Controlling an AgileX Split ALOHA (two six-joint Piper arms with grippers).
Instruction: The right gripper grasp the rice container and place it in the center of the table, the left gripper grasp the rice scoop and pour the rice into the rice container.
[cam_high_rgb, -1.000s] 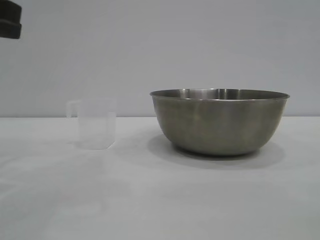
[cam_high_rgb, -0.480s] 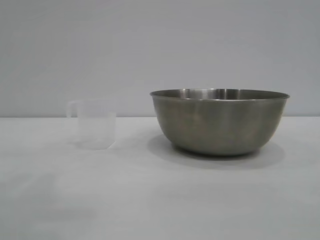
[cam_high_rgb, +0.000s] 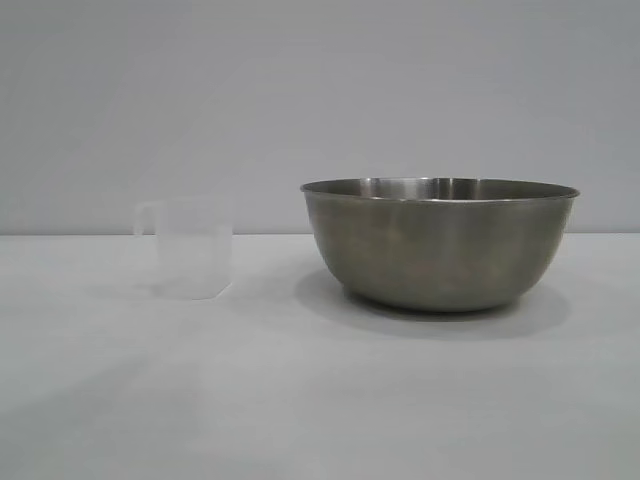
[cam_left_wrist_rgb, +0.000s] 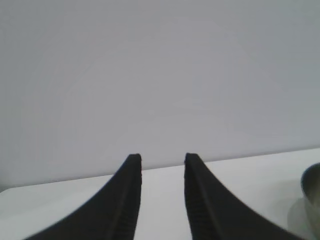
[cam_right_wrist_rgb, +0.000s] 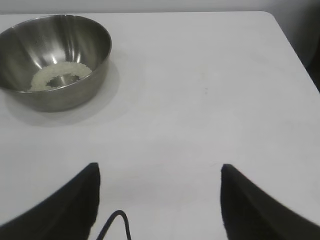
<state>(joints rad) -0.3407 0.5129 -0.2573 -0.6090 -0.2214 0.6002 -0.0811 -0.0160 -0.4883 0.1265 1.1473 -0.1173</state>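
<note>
You are looking at the table (cam_high_rgb: 320, 400), a plain white flat top that carries two things. The rice container (cam_high_rgb: 438, 243), a large round steel bowl, stands upright on it; from the right wrist view you can see the rice (cam_right_wrist_rgb: 60, 76) as a pale ring on the bowl's bottom. The rice scoop (cam_high_rgb: 190, 247), a small clear cup, stands upright to the left of the bowl in the exterior view, apart from it, its loop handle turned away from the bowl.
</note>
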